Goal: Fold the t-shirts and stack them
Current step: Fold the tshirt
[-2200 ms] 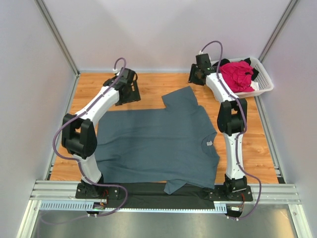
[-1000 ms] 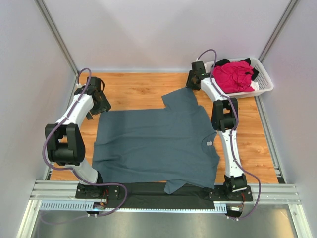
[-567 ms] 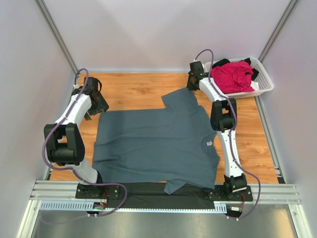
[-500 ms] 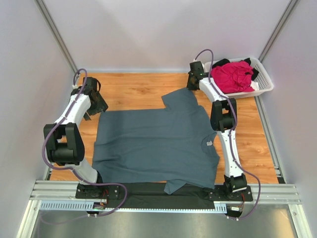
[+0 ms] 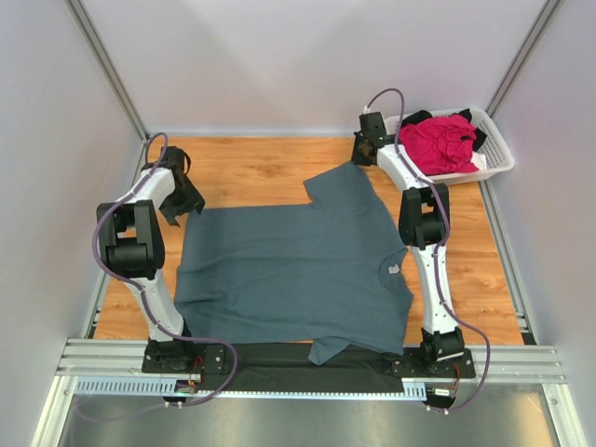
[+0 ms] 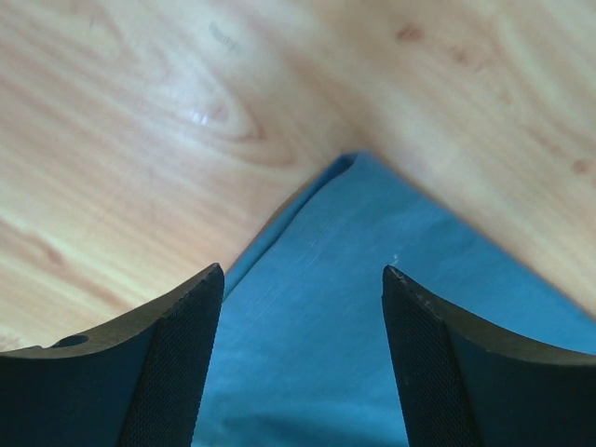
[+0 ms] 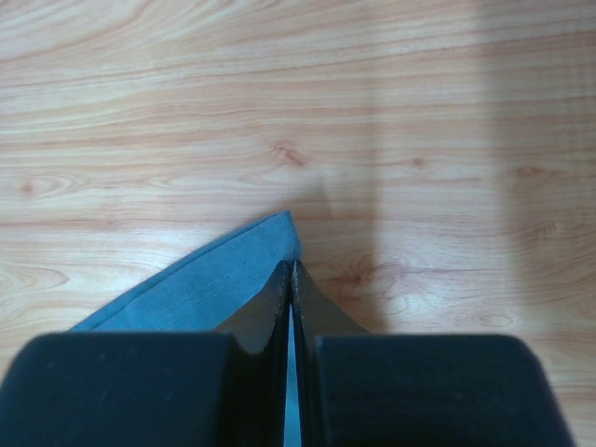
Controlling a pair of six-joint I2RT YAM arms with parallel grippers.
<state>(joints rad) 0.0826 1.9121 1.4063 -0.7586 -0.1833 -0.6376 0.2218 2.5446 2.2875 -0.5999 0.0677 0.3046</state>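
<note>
A large slate blue-grey t-shirt lies spread flat on the wooden table, its neck label toward the right. My left gripper hovers at the shirt's far left corner. In the left wrist view it is open, with that cloth corner lying between the fingers. My right gripper sits at the tip of the far sleeve. In the right wrist view it is shut on the sleeve's hemmed corner, a sliver of blue showing between the fingers. A magenta-pink t-shirt and a black one are piled in a basket.
The white slatted basket stands at the far right corner, close behind my right arm. Grey walls enclose the table on three sides. Bare wood lies beyond the shirt.
My right gripper has shut on the sleeve corner. My left arm's elbow has swung farther back while its gripper came down to the shirt's far left corner, jaws narrowing slightly.
</note>
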